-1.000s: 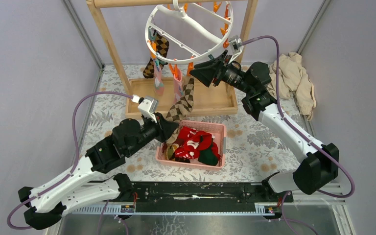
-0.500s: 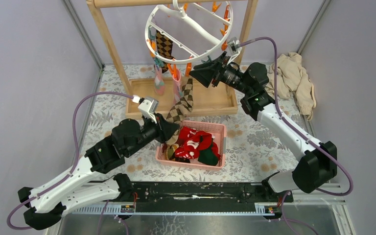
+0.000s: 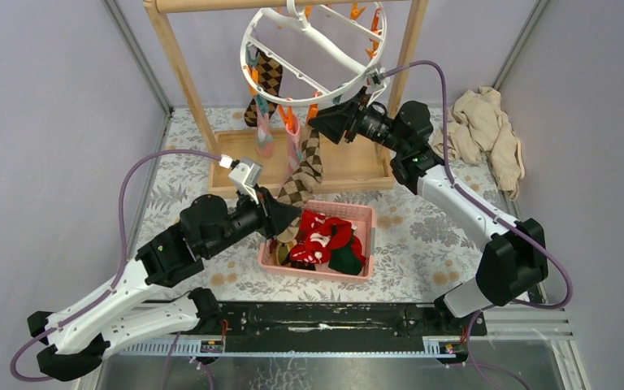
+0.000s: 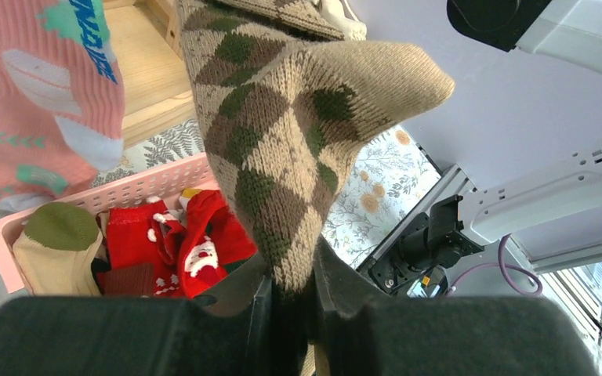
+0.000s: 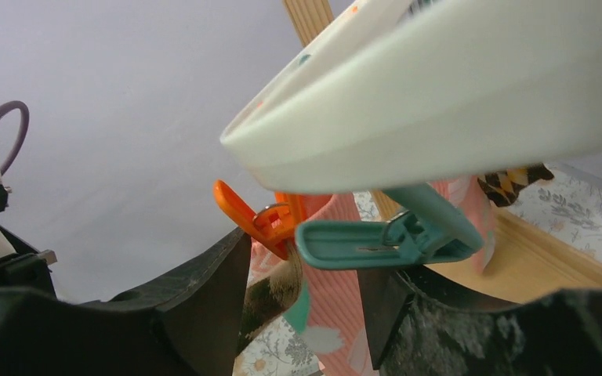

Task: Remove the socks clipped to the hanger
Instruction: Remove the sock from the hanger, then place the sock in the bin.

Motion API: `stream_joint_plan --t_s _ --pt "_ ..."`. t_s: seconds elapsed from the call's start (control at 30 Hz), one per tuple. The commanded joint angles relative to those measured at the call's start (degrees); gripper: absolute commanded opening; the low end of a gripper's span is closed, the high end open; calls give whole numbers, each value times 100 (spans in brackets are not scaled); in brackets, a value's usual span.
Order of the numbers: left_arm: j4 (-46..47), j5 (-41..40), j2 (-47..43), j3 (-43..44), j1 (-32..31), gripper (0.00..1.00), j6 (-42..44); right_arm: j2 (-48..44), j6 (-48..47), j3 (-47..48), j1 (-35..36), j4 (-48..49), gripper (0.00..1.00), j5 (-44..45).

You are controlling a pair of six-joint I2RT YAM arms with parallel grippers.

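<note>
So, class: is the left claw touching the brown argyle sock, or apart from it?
Touching. The left wrist view shows the left claw closed on the argyle sock, its lower end pinched between the fingers.

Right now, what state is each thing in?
argyle sock, clipped to hanger, toe pinched
left gripper, shut on argyle sock
right gripper, open around two clips
pink sock, clipped, hanging
basket, holding loose socks
hanger, hung on wooden rail

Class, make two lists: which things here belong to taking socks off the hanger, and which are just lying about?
Belongs: hanger, argyle sock, pink sock, left hand, right hand, pink basket.
Lying about: beige cloth, flowered table cover.
</note>
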Motion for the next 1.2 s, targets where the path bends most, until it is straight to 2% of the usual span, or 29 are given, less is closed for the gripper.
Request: stream_joint_plan --t_s 0.0,0.3,0.5,0.73,0.83,0.9,0.93,1.0,1.03,1.17 --pt "-55 264 81 181 -39 23 -52 -18 59 406 -10 606 58 -71" --pt "-91 319 148 183 -39 23 -43 104 199 621 -7 739 57 -138" --pt "-100 328 167 202 -39 23 -21 161 201 667 -10 712 43 -180" --pt "-109 361 193 202 -39 23 -8 196 208 644 -13 746 12 -209" --pt "-114 378 197 169 -39 23 -25 172 212 624 -11 731 11 -209" --pt "-95 389 203 138 -40 24 -32 155 198 591 -15 697 13 -190" --pt "-96 397 206 118 -39 24 -38 140 183 585 -13 645 18 -175" --pt "-30 425 247 61 -40 24 -47 114 170 583 -12 465 46 -230" --pt "20 473 284 25 -39 24 -55 90 144 561 -17 351 55 -284" --pt "294 741 455 -82 -39 24 -119 -361 39 77 -19 31 66 -142"
